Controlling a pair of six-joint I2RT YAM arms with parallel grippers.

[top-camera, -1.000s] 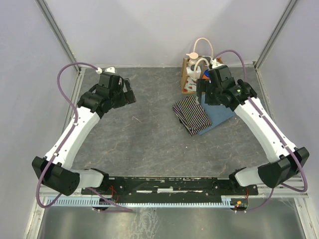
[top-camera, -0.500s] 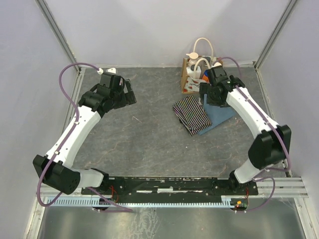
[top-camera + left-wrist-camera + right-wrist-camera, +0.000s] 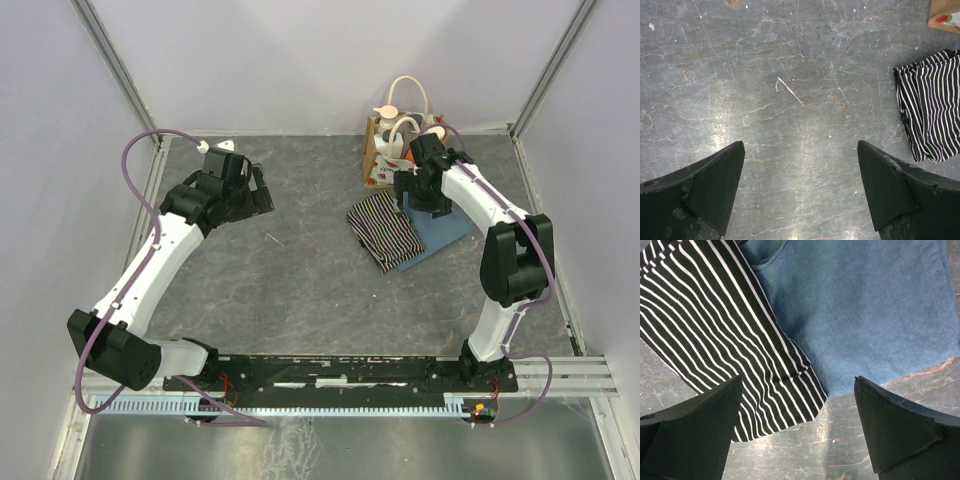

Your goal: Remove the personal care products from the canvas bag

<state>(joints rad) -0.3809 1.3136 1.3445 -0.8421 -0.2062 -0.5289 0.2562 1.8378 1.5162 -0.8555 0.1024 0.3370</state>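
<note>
The tan canvas bag (image 3: 371, 145) stands at the back of the table, its cream loop handles (image 3: 409, 92) up. Whitish bottles (image 3: 385, 118) poke out of its top; an orange item also shows inside. My right gripper (image 3: 408, 190) is open and empty just in front of the bag, over the folded cloths. In the right wrist view its jaws (image 3: 797, 382) stand wide above the edge of the striped cloth (image 3: 715, 325) and blue cloth (image 3: 860, 305). My left gripper (image 3: 262, 188) is open and empty at the left, over bare table (image 3: 800, 145).
The striped cloth (image 3: 382, 232) lies partly on the blue cloth (image 3: 442, 228) in front of the bag. The left wrist view shows the striped cloth (image 3: 932, 110) at its right edge and a bag corner (image 3: 945, 15). Walls close the back and sides.
The right arm has folded in, its elbow swinging toward the back left while its gripper stays by the bag. The left arm has barely moved.
</note>
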